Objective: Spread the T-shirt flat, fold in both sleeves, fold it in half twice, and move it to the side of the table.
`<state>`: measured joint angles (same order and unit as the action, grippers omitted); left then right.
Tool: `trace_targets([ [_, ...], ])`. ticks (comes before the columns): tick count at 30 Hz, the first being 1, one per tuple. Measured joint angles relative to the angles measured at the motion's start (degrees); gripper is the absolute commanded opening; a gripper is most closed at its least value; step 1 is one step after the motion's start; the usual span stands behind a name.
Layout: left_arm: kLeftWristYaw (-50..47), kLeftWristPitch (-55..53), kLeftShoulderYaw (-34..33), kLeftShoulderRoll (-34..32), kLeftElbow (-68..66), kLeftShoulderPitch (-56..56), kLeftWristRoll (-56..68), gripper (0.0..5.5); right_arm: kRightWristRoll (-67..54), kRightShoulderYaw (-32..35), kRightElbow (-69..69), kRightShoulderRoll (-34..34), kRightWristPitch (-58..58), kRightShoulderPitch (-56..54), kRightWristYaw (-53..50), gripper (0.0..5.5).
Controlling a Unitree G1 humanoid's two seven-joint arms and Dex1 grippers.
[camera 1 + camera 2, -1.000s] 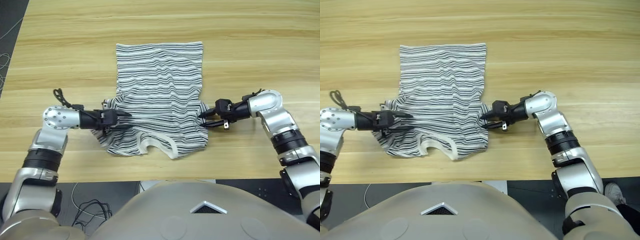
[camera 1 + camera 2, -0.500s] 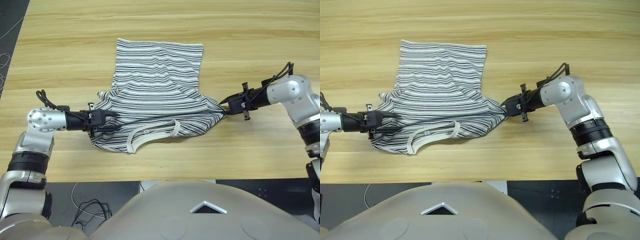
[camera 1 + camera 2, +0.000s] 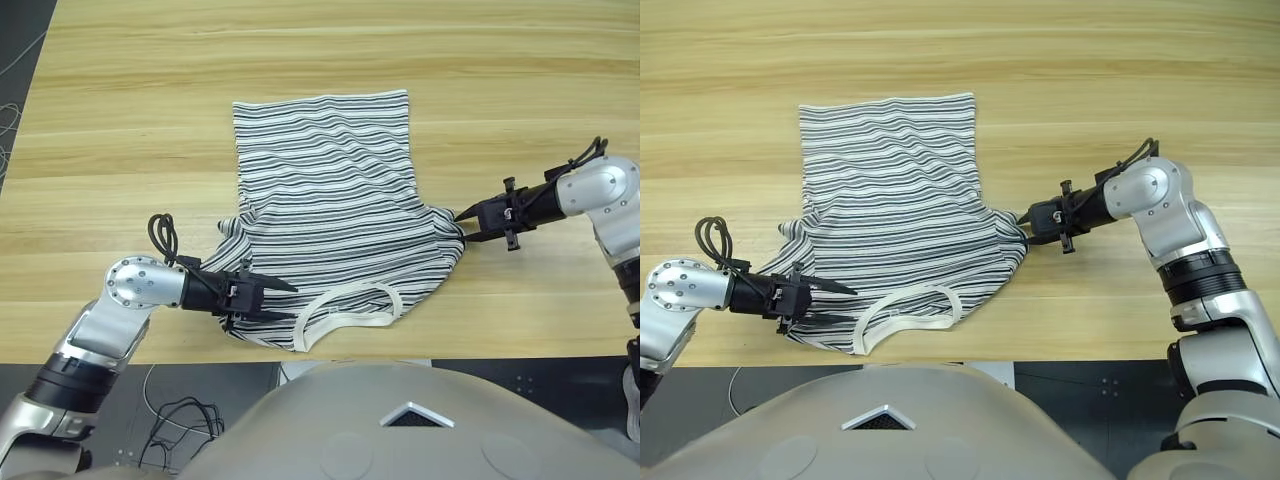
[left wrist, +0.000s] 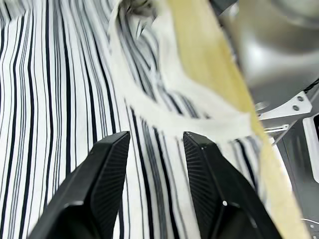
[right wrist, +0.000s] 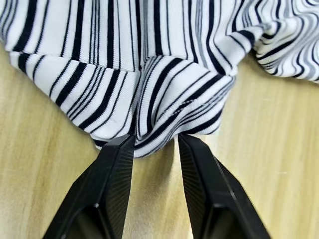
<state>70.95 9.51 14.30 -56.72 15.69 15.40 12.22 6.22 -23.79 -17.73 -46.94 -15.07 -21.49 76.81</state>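
The black-and-white striped T-shirt lies on the wooden table, hem at the far side and white collar near the front edge. My right gripper is at the shirt's right side, shut on the bunched sleeve edge, and the cloth runs taut toward it. My left gripper is low over the shirt's near-left corner, beside the collar. Its fingers stand apart above flat striped cloth, holding nothing.
The table's front edge runs just nearer than the collar, with dark floor and loose cables below it. Bare wood lies left, right and beyond the shirt.
My left arm swung nearer and to the right, dragging the shirt's near-left part toward the front edge, and its fingers now stand open. The right gripper shifted slightly right, still holding the sleeve.
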Motion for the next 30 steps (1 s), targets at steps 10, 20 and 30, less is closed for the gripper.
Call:
trace_targets([
  [10,0.1,-3.5,-5.6,-3.2,1.1,-0.8,1.0,1.98,-24.4,6.0,21.8,-7.9,17.9,2.9,15.1,1.59],
  [20,-2.7,1.2,3.6,10.1,-19.2,-13.4,-7.4,1.98,-23.0,0.8,20.6,0.8,19.3,11.2,10.4,1.59],
  [30,-8.0,16.3,1.9,13.1,-46.5,-24.4,-7.6,1.98,-9.8,-3.9,-8.4,23.2,5.0,1.8,-5.5,1.59],
])
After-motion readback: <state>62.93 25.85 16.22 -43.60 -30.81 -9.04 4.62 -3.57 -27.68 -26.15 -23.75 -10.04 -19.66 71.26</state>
